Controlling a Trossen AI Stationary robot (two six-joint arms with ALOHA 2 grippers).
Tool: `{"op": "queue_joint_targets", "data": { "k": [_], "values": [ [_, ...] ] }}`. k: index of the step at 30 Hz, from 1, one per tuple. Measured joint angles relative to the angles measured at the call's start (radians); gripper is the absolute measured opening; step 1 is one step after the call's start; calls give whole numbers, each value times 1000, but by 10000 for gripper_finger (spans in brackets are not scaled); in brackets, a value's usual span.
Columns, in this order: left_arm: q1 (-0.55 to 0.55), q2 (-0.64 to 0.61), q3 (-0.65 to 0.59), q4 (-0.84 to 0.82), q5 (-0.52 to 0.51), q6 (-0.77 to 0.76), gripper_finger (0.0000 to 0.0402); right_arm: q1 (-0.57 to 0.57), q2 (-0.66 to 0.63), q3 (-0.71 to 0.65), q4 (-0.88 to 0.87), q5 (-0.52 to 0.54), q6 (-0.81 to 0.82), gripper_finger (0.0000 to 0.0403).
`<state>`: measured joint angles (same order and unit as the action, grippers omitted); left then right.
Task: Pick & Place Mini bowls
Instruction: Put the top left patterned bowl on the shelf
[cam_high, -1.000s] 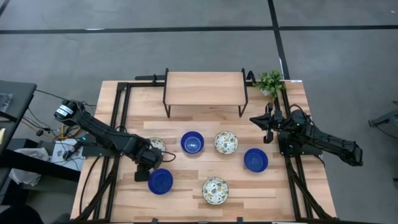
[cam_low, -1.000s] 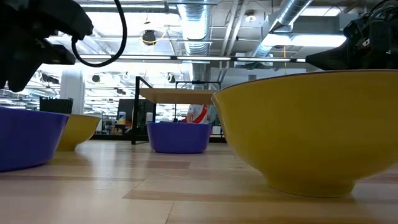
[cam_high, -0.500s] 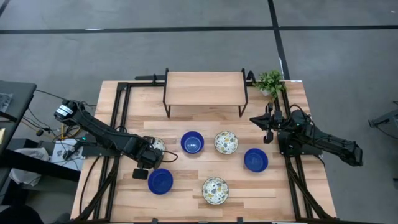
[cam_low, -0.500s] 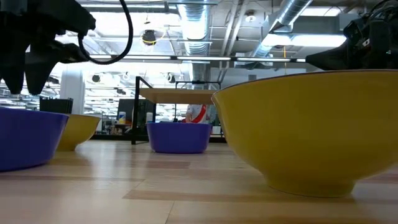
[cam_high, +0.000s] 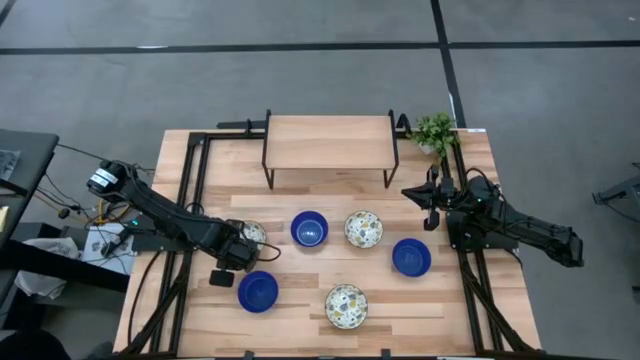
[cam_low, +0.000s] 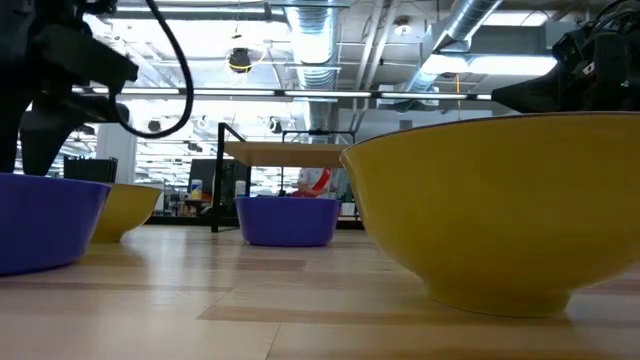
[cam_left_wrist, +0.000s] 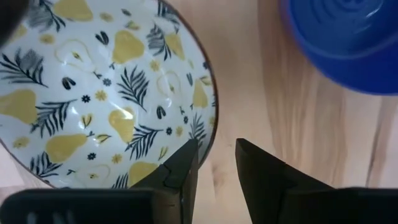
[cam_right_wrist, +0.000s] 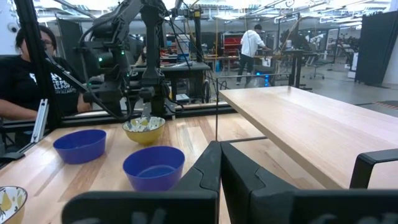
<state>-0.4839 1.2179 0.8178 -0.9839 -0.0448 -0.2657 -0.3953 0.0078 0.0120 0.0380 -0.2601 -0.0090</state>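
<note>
While its arm half hides the patterned bowl (cam_high: 252, 232), the left hand (cam_left_wrist: 216, 163) straddles its rim, fingers parted.

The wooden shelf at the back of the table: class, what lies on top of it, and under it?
The wooden shelf has a bare top in the high view. Its board hides the table directly beneath.

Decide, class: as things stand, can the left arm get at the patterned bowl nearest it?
Probably yes. The left gripper hangs right at the patterned bowl's rim, fingers partly open, nothing between them; the blue bowl sits apart beside it.
</note>
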Motion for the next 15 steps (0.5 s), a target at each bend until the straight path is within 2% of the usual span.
{"op": "queue_joint_targets", "data": {
  "k": [15],
  "values": [
    [3, 0, -3, 54, -60, 110, 106, 0, 0, 0, 0, 0, 0, 0]
  ]
}}
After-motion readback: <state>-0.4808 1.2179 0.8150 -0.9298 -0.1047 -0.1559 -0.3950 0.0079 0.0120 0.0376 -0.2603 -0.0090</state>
